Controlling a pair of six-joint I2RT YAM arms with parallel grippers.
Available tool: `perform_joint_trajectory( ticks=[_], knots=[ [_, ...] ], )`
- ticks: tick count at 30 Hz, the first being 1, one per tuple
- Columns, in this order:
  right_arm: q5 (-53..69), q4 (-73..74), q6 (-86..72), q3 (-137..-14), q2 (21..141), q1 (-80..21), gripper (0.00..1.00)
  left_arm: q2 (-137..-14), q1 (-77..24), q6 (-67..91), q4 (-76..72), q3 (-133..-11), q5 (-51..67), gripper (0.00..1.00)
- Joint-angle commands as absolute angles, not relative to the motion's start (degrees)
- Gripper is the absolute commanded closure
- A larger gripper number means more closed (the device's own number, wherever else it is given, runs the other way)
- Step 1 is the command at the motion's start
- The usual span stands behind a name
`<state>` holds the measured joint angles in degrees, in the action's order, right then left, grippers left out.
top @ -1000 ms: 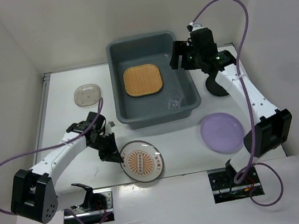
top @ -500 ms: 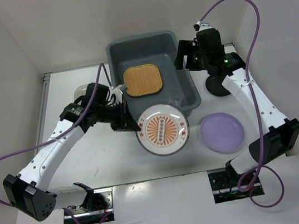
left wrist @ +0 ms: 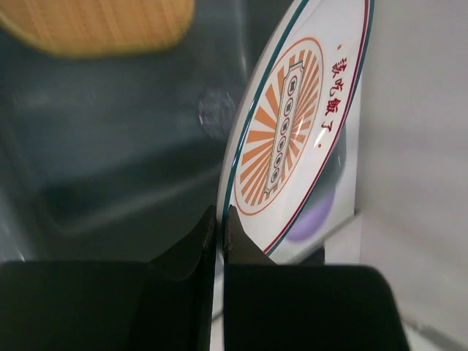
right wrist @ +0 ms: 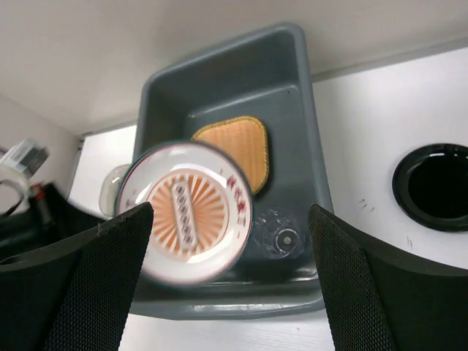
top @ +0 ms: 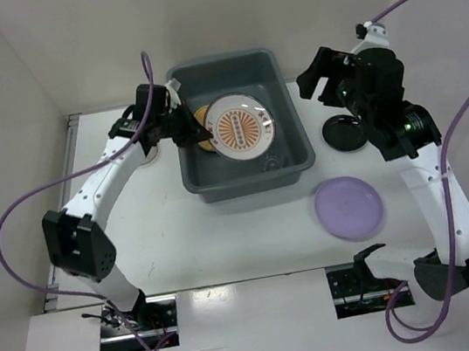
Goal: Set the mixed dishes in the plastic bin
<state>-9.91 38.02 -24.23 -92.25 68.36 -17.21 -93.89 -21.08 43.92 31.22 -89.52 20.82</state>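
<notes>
left gripper (left wrist: 219, 223) pinches the sunburst plate (top: 242, 125) over the bin (top: 244, 181); right gripper (right wrist: 230, 212) spread wide.

The sunburst plate (top: 243, 125) is white, with orange rays around a central strip of dark dots, red characters, and thin green and red rim lines. The plastic bin (top: 253, 181) is grey-blue, the woven tray (right wrist: 238, 142) tan, the round plate (top: 349, 207) lilac, the small dish (top: 345, 133) black, the table (top: 182, 236) white.
</notes>
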Motion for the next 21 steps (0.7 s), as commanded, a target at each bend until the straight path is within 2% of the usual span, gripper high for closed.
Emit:
perform_joint_trajectory(
  ticks=[1,11,21],
  knots=[
    [-11.1,35.9,-25.4,-90.4,67.0,-17.2,0.09,-98.5,-19.8,45.4,23.9,-98.6,16.3,1.0],
    [-10.5,36.9,-25.9,-84.9,65.9,-16.7,0.09,-118.3,-18.7,45.4,25.0,-110.8,6.1,1.0],
    [-11.5,37.4,-25.9,-83.2,65.9,-16.7,0.09,-125.8,-18.7,44.2,28.1,-113.6,-2.2,1.0]
  ],
)
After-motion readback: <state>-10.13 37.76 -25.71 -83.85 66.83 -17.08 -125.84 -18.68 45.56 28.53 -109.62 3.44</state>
